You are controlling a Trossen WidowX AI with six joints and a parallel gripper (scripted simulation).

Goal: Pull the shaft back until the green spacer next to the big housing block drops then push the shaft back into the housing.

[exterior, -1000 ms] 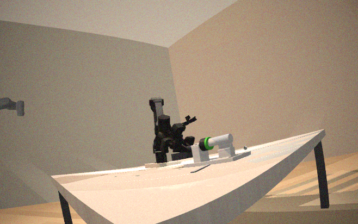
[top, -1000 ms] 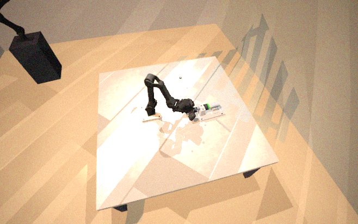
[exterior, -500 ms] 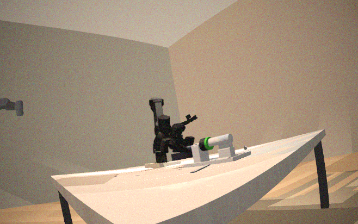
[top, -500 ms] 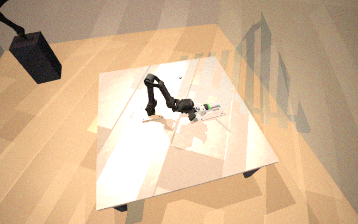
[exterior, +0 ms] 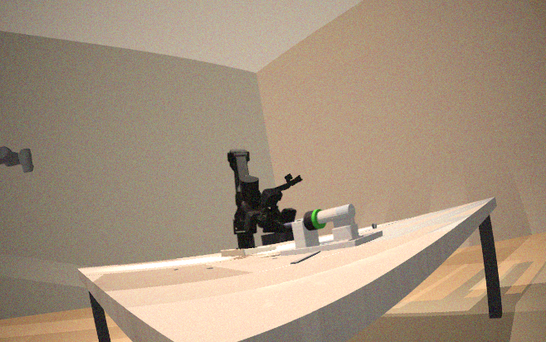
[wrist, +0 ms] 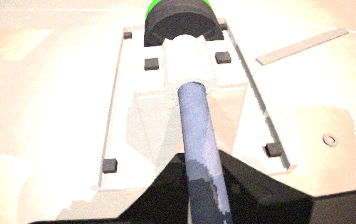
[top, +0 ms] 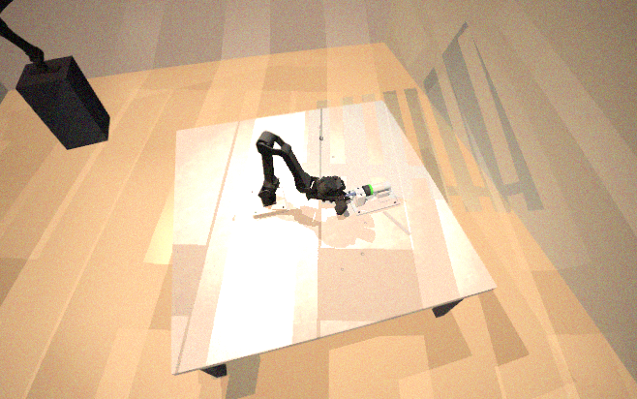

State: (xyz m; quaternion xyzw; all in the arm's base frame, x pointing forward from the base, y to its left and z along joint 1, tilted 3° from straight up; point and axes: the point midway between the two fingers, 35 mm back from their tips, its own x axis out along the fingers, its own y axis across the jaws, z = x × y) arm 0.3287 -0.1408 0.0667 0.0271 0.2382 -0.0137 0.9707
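The green spacer (top: 371, 189) (exterior: 314, 218) is on the shaft line, between the dark spacers (top: 366, 191) (exterior: 307, 220) (wrist: 182, 27) and the white cylindrical housing (top: 382, 186) (exterior: 338, 212). No gap shows between green spacer and housing. A sliver of green shows behind the dark spacers in the wrist view. The blue-grey shaft (wrist: 195, 115) comes out of the white support block (top: 359, 198) (exterior: 304, 234) (wrist: 187, 62) toward me. My gripper (wrist: 198, 159) is shut on the shaft, short of that block. The shaft's far end is hidden.
The white base plate (top: 379, 208) (exterior: 332, 246) carries the support and the housing; dark bolt heads (wrist: 109, 165) (wrist: 273, 149) stand on it. A flat strip (exterior: 305, 257) (wrist: 300, 47) lies beside it. A small washer (wrist: 324, 138) lies to the right in the wrist view.
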